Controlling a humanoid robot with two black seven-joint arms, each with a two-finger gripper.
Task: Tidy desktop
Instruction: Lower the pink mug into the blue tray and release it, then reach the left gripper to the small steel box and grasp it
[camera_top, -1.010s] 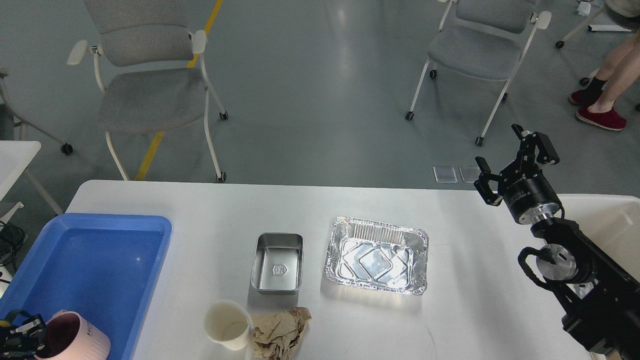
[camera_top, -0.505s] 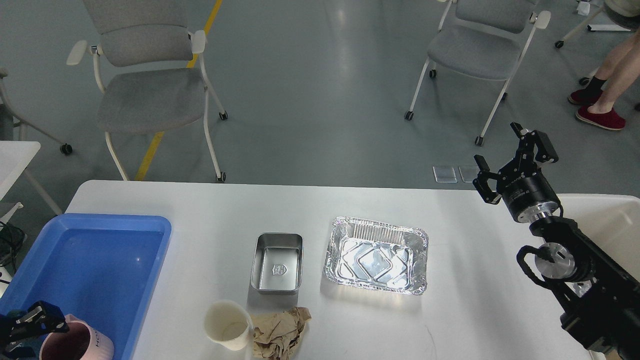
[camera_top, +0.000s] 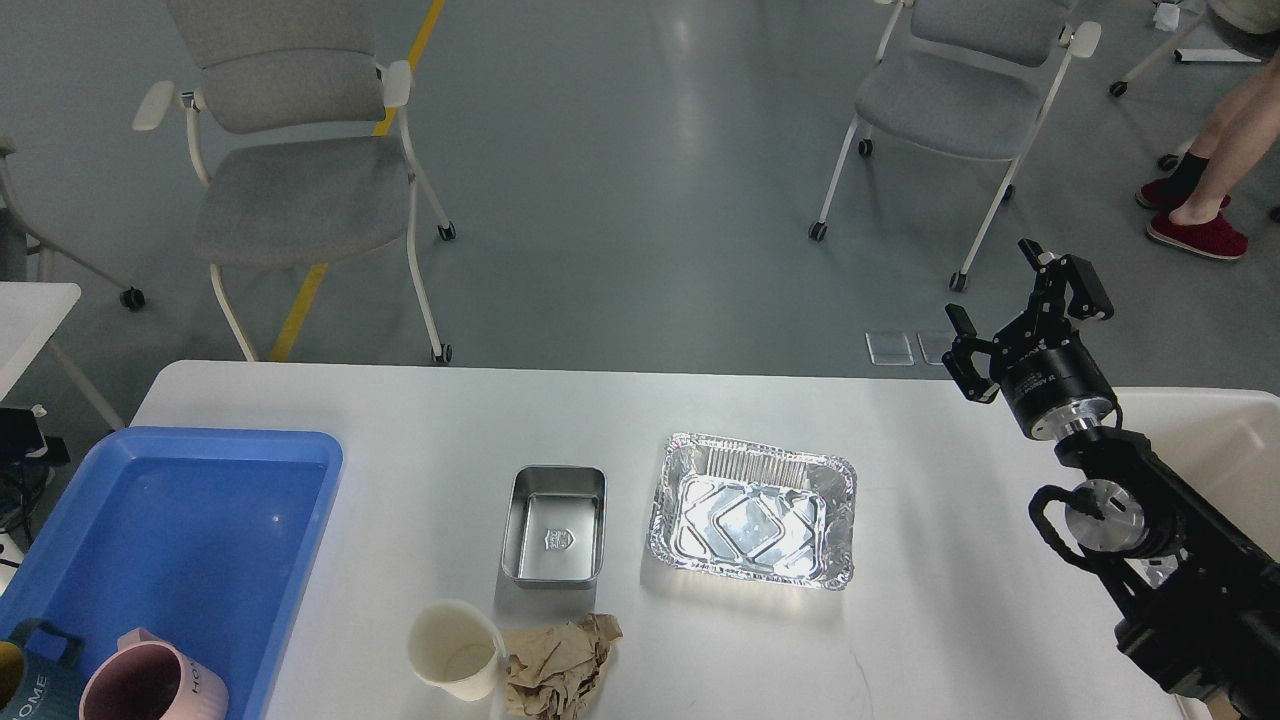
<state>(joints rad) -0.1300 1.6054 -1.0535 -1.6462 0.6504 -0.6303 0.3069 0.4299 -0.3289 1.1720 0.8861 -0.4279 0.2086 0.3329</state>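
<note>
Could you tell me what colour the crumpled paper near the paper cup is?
Brown crumpled paper, in the head view.

The desktop (camera_top: 420, 420) carries a blue tray (camera_top: 200, 520), steel tin (camera_top: 555, 525), foil pan (camera_top: 752, 512) — paper cup (camera_top: 455, 650), crumpled napkin (camera_top: 560, 665).

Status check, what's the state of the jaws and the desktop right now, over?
Right gripper open, empty, raised. Left out of view. Desktop holds steel tin, foil tray, paper cup, crumpled paper. Pink mug in blue tray.

Blue tray (camera_top: 300, 480) — pink mug (camera_top: 155, 685); grey chairs (camera_top: 290, 190) behind.
</note>
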